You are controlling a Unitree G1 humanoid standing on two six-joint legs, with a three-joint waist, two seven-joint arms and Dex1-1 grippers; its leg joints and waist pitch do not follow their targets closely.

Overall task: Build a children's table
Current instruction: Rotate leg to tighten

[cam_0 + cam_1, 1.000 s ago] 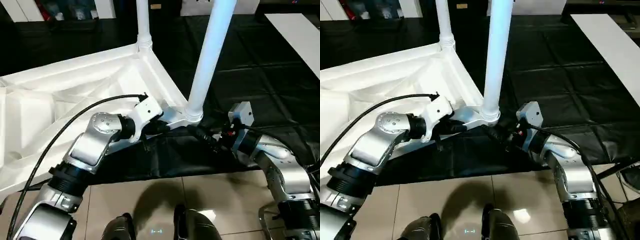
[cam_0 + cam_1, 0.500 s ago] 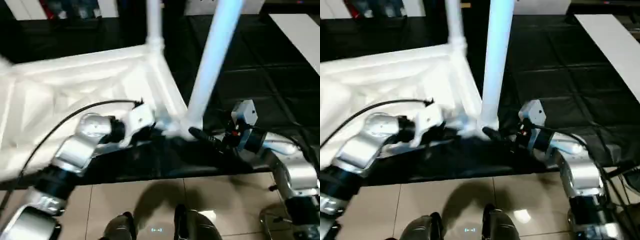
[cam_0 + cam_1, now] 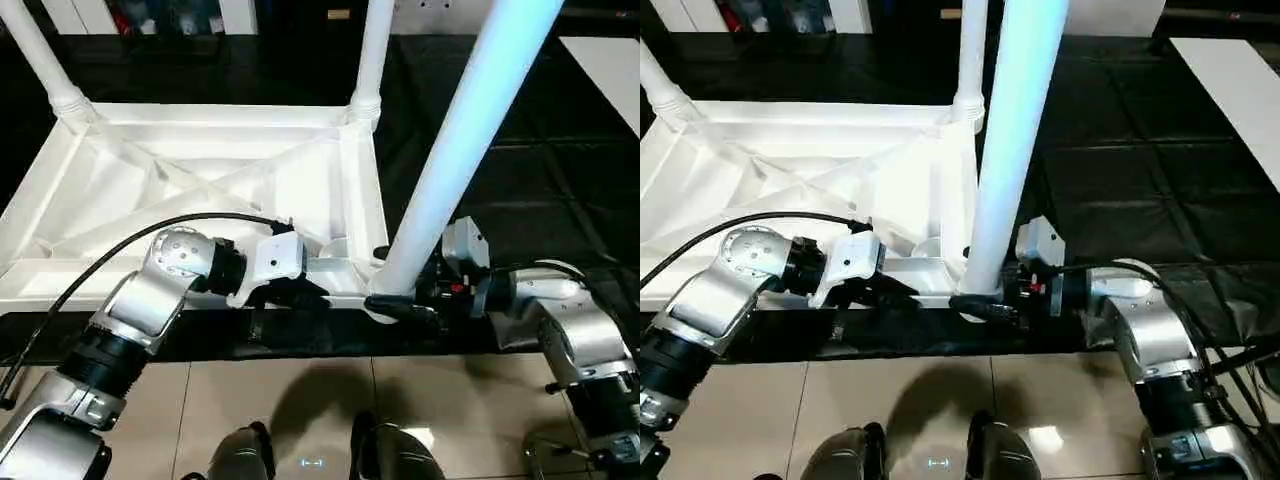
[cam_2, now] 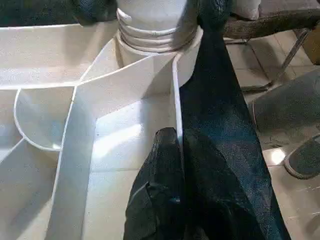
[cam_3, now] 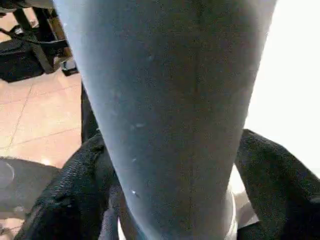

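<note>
The children's table top point(image 3: 200, 170) lies upside down on the black worktable, ribbed underside up. Three white legs stand in its corner sockets: far left point(image 3: 40, 60), far right point(image 3: 372, 50), and a thick near-right leg point(image 3: 470, 150). My left gripper point(image 3: 300, 292) is at the near rim, shut on the thin rim wall point(image 4: 175, 100) just beside the near-right socket. My right gripper point(image 3: 395, 305) is at the foot of the near-right leg point(image 5: 170, 100). Its black fingers point(image 5: 75, 190) lie against both sides of that leg.
The black-covered worktable point(image 3: 520, 130) stretches to the right and back, its front edge just under both grippers. Beige tiled floor point(image 3: 300, 400) and my own feet point(image 3: 240, 455) lie below. A white board point(image 3: 610, 60) sits at the far right.
The table top has swung round so its near rim runs along the worktable's front edge, and the far-left leg has come into view. My right gripper's fingers have closed in on the near-right leg.
</note>
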